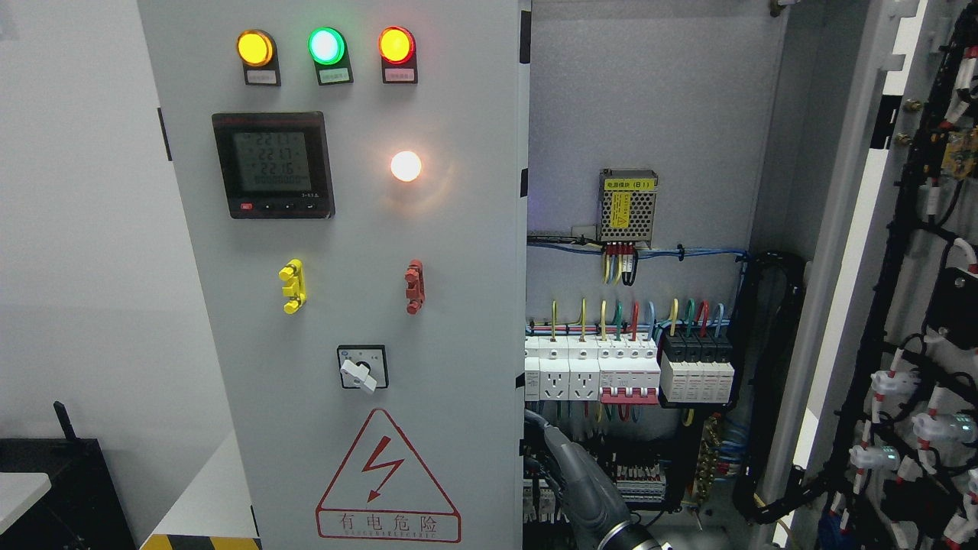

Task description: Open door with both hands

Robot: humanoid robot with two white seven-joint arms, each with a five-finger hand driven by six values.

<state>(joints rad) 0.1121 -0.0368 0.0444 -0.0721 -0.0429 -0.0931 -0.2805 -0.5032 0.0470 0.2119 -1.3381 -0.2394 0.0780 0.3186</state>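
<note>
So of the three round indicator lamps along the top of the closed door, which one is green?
The middle lamp is green; the left lamp is amber and the right lamp is orange-red.

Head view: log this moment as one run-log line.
right grey cabinet door: swung open | left grey panel door: shut | dark grey robot hand: low at opening, side unclear | interior white breakers: exposed

wall (84,229): plain white | black furniture (69,489), possibly a cabinet, lower left
</note>
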